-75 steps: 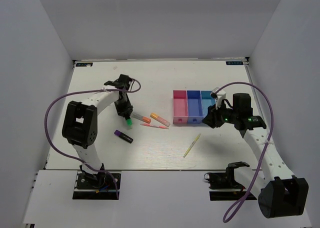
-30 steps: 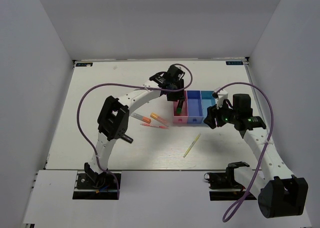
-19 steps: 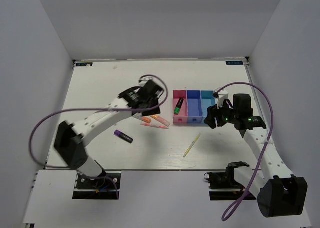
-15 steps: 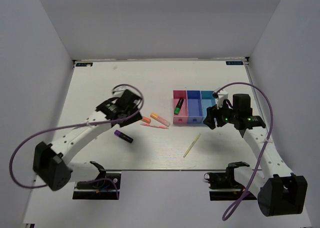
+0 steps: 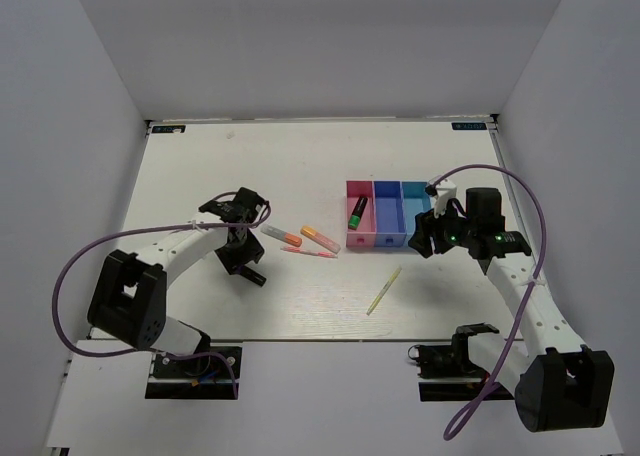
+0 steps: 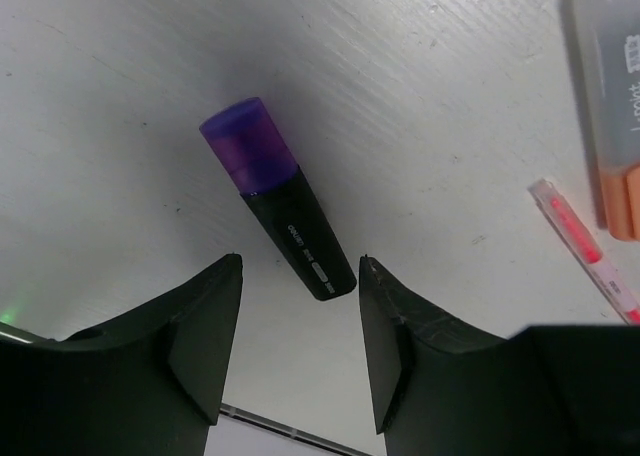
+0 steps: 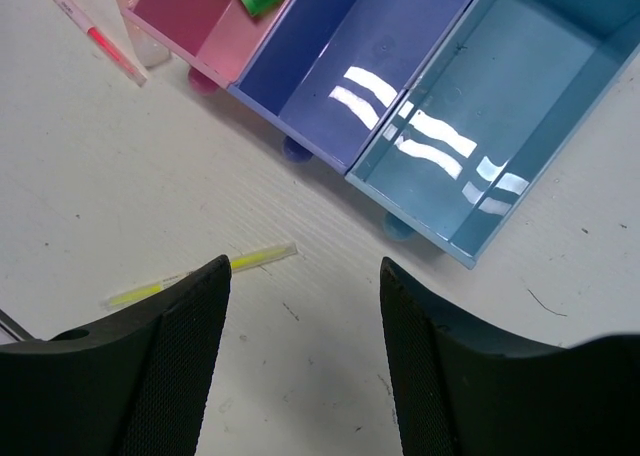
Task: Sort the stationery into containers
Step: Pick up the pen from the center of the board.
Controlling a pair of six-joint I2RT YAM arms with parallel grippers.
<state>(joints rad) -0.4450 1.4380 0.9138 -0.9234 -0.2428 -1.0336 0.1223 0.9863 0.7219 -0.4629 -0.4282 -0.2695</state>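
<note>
Left arm has swung back from the bins to the purple marker (image 6: 275,211); black-green marker (image 5: 356,212) now lies in the pink bin (image 5: 358,236).
Left gripper (image 6: 298,276) is spread, fingers straddling the marker's black end, gaps visible either side. Right gripper (image 7: 305,276) hovers at the cyan bin (image 5: 414,204), jaws apart, nothing between them. Two orange highlighters (image 5: 282,236) and the thin pink pen (image 5: 310,252) lie left of the pink bin; the pale-yellow pen (image 5: 384,291) lies in front of the bins.

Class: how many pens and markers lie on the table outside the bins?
5: purple marker under the left gripper; two orange highlighters and a thin pink pen left of the bins; pale-yellow pen on their near side. Others may be hidden.
</note>
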